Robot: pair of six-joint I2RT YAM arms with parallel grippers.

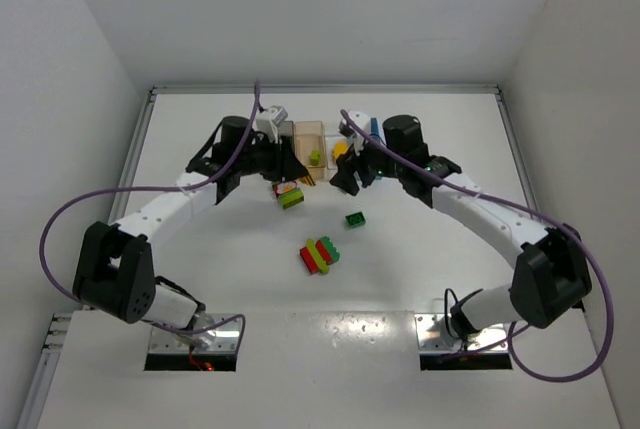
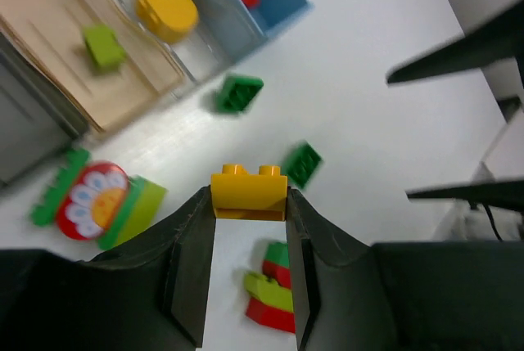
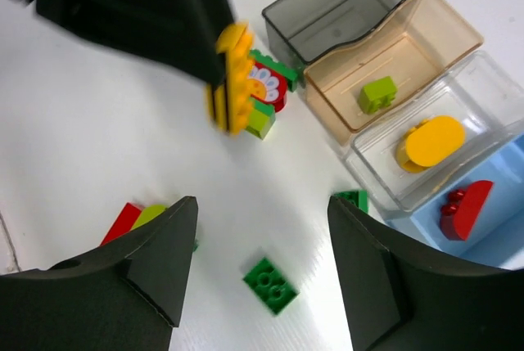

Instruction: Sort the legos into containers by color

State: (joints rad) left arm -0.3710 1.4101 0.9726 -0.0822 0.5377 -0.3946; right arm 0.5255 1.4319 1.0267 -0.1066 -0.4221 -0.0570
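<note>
One white counter (image 1: 200,279) carries everything. The left arm (image 1: 160,214) and right arm (image 1: 490,214) both reach toward its far side. The left pincer (image 2: 248,212) is clamped on a yellow brick (image 2: 249,191), held above the counter. The right pincer (image 3: 260,220) stands wide open with nothing between its fingers.

Four bins sit side by side in a row: grey bin (image 3: 344,7), tan bin (image 3: 401,48), clear bin (image 3: 475,89), blue bin (image 3: 503,179). The tan one holds a lime brick (image 3: 377,93), the clear one a yellow oval piece (image 3: 430,140), and the blue one a red piece (image 3: 465,208).

Loose on the counter lie a stack (image 1: 320,254) of red, lime and green bricks and a flower-printed cluster (image 2: 94,200) near the grey bin. One dark green brick (image 3: 354,199) lies just beside the clear bin. A second dark green brick (image 3: 270,284) lies between the bins and the stack.
</note>
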